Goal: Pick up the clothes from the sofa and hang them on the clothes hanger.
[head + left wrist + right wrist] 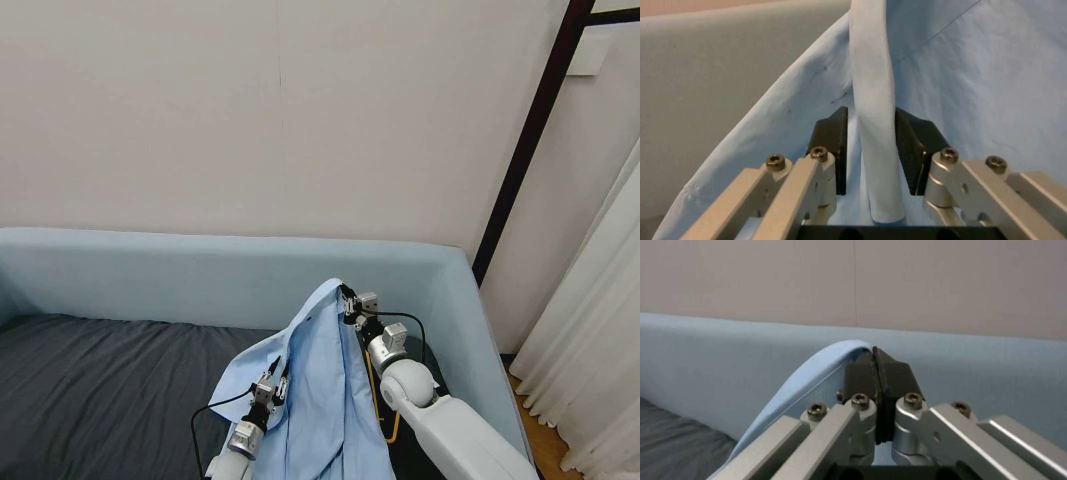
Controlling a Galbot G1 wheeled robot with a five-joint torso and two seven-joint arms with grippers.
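One part of a light blue shirt (322, 400) is held fast as it is hung up above the dark seat of the sofa (150, 280). Its top edge is pinched by the closed right gripper (347, 296) near the backrest, and a fold lower down sits between the open jaws of the left gripper (274, 384).

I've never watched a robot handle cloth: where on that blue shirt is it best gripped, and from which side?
Probably at a folded edge, from the robot's side. The right gripper pinches the shirt at its top fold, so the rest hangs straight; the left gripper is open around a thick band lower down. Doubled cloth gives flat jaws more to bite.
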